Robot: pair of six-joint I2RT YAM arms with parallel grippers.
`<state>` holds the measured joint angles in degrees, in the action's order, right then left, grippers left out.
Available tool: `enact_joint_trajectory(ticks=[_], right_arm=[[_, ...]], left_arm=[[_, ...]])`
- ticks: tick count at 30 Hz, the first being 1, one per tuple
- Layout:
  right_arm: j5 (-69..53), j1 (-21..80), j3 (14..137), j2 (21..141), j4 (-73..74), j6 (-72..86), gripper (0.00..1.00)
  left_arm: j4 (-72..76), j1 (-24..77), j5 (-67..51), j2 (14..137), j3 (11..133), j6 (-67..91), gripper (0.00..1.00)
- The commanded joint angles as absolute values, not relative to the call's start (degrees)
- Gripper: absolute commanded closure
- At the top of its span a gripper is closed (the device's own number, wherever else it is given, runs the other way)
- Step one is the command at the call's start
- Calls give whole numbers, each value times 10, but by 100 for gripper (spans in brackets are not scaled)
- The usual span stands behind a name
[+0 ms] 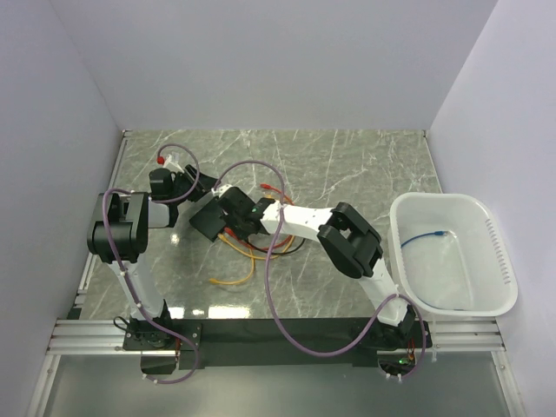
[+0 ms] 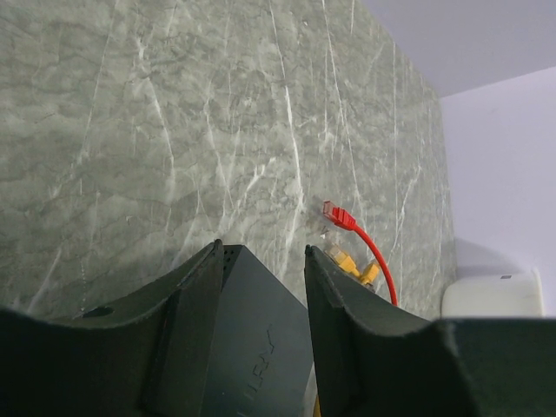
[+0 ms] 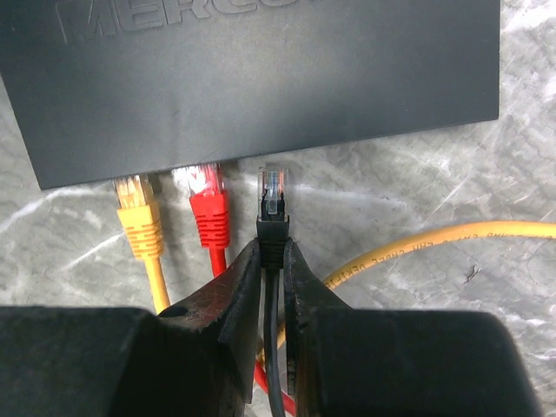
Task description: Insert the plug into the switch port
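The switch (image 3: 261,78) is a flat matte-black box lying on the marble table. A yellow plug (image 3: 139,226) and a red plug (image 3: 208,213) sit in sockets on its near edge. My right gripper (image 3: 272,248) is shut on the black plug (image 3: 274,233). The plug's clear tip points at the switch edge, just right of the red plug and right at the edge. My left gripper (image 2: 261,252) is by the switch (image 2: 248,347), partly open, and does not hold it. From above, both grippers meet at the switch (image 1: 207,221), the left gripper (image 1: 198,207) and the right gripper (image 1: 246,217).
A white bin (image 1: 499,261) with a blue cable (image 1: 430,236) stands at the right. Loose yellow cable (image 1: 234,276) loops on the table before the switch. A free red plug (image 2: 339,215) and yellow plugs (image 2: 347,261) lie beyond the switch. White walls enclose the table.
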<state>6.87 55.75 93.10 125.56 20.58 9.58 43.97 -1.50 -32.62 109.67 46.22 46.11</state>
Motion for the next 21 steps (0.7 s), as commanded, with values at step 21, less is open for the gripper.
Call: enact_joint_trajectory(ticks=[21], right_arm=[[121, 547, 1041, 1291, 261, 87, 100]], left_arm=[[432, -3, -332, 1110, 488, 441, 53]])
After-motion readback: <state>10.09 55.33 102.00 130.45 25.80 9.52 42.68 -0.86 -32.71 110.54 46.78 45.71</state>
